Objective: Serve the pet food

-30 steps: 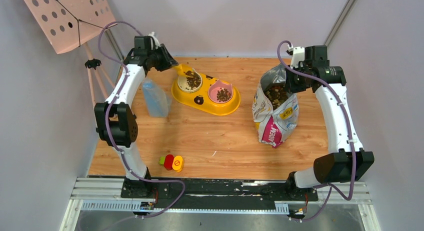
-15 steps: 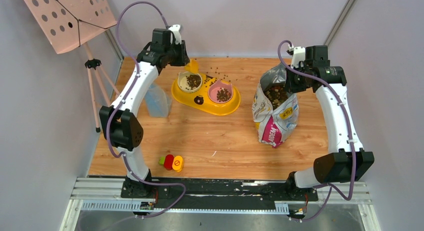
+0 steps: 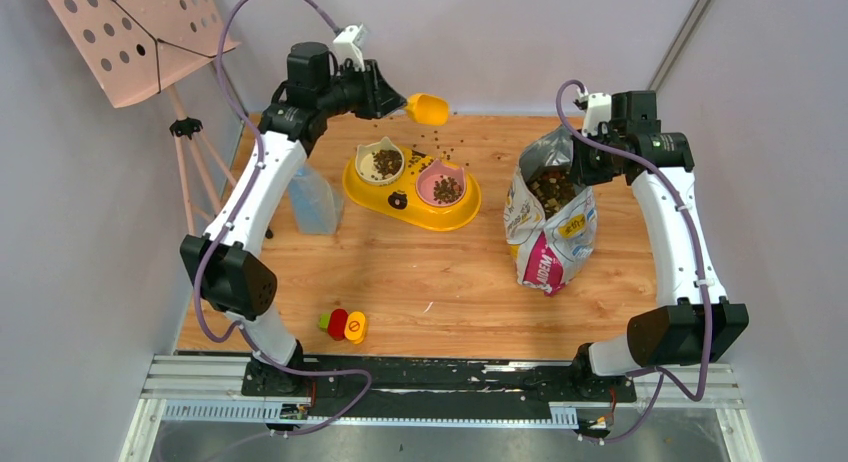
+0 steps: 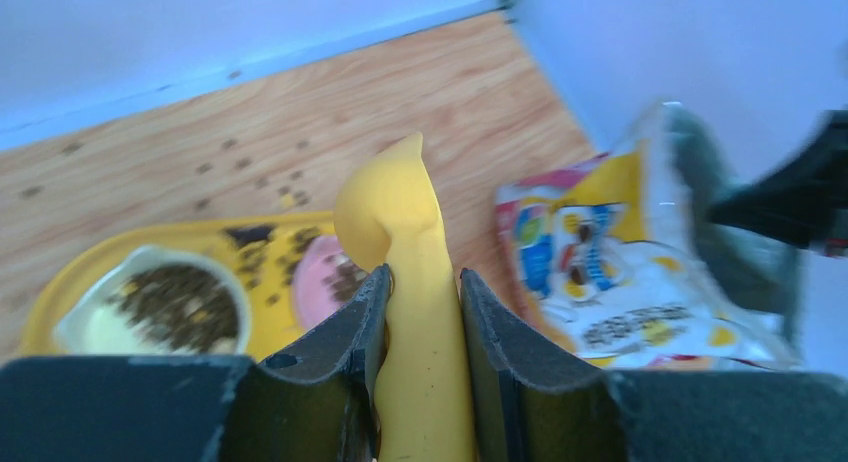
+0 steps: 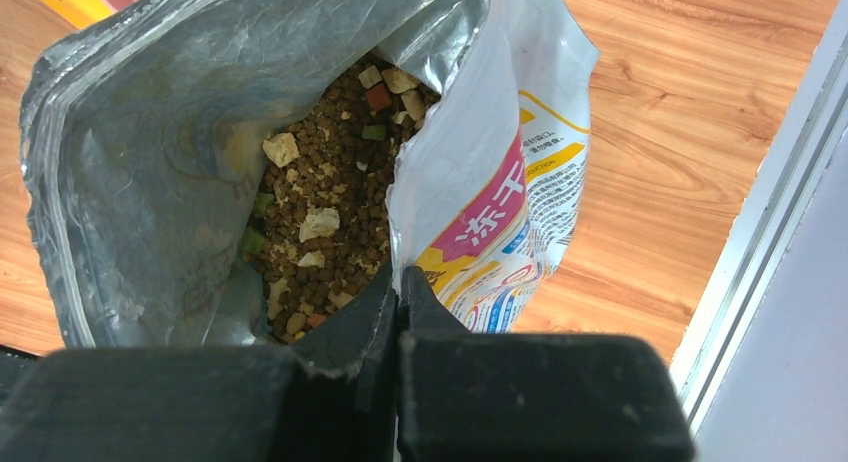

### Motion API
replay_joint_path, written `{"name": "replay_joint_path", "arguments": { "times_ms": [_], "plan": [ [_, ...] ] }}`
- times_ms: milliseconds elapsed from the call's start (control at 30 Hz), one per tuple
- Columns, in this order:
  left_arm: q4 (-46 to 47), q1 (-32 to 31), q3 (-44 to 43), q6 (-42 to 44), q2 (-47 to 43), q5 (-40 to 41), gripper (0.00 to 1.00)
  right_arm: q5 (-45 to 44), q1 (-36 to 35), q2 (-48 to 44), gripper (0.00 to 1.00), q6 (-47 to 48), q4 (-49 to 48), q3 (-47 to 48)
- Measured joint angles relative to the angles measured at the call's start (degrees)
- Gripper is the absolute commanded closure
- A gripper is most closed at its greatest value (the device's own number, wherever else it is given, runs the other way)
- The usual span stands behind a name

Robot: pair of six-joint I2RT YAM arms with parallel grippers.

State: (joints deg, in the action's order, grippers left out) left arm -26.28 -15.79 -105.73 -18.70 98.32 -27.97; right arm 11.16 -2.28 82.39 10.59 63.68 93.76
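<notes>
Pet food fills the white bowl [image 3: 387, 162] and the pink bowl [image 3: 447, 189] of the yellow feeder [image 3: 410, 204]. More pet food [image 5: 330, 222] lies inside the open foil bag [image 3: 550, 217]. Loose pellets [image 3: 440, 142] are scattered on the table behind the bowls. My left gripper [image 3: 395, 100] is shut on the handle of the yellow scoop [image 3: 428, 108], held in the air above and behind the feeder, its bowl pointing right. In the left wrist view the scoop [image 4: 400, 212] runs out between the fingers. My right gripper [image 5: 400, 274] is shut on the bag's rim, holding it open.
A clear bluish bottle [image 3: 312, 197] stands left of the feeder. Small green, red and yellow pieces [image 3: 343, 325] lie near the front edge. A pink perforated board on a tripod [image 3: 140, 32] leans at the back left. Walls close in on both sides.
My left arm lifted the scoop off the white bowl and swung it up and to the right. Pellets now lie scattered behind the bowls. The right arm stayed still.
</notes>
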Motion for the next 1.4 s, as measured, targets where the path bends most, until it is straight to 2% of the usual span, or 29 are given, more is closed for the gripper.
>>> {"name": "replay_joint_path", "arguments": {
  "times_ms": [267, 467, 667, 867, 1067, 1400],
  "plan": [
    [15.37, -8.31, 1.11, -11.34, -1.07, -13.64, 1.00, 0.94, 0.20, 0.00, 1.00, -0.61, 0.68, 1.70],
    [17.00, -16.13, -0.48, -12.63, -0.13, -15.89, 1.00, 1.49, 0.20, 0.07, 1.00, -1.31, 2.01, 2.97],
    [10.75, -22.56, -5.70, -7.48, 4.33, -11.74, 1.00, 2.36, 0.22, 0.81, 1.00, -1.84, 2.60, 4.09],
    [2.95, -26.84, -6.40, -2.89, 9.07, -4.31, 1.00, 2.40, -0.44, 1.20, 1.00, -2.01, 3.43, 5.20],
    [-2.91, -28.85, -7.37, -1.73, 13.64, 3.65, 1.00, 2.40, -2.43, 1.84, 1.00, -2.16, 3.23, 5.68],
    [-6.40, -32.30, -17.53, -1.29, 23.50, 17.57, 1.00, 2.40, -4.20, 2.16, 1.00, -2.84, 2.40, 5.68]
  ]
}}
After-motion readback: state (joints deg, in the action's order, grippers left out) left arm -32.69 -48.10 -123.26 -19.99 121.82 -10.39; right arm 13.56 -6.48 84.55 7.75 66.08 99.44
